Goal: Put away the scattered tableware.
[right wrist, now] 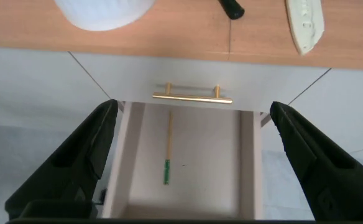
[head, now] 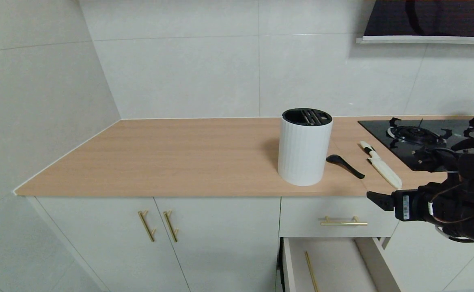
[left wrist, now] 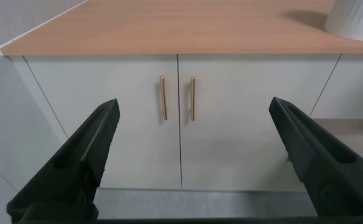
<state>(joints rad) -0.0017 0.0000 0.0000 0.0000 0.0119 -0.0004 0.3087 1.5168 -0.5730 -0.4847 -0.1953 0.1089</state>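
A black spoon and a white-bladed knife lie on the wooden counter, just right of a white ribbed utensil holder with a slotted black top. My right gripper hangs in front of the counter's edge, below the knife, and is open over an open lower drawer. In that drawer lies a single chopstick with a green end. The right wrist view also catches the spoon's handle and the knife's tip. My left gripper is open, facing the cabinet doors.
A black gas hob takes up the counter's right end. A closed drawer with a gold handle sits above the open drawer. Two cabinet doors with gold handles stand left of it. Tiled walls close the back and left.
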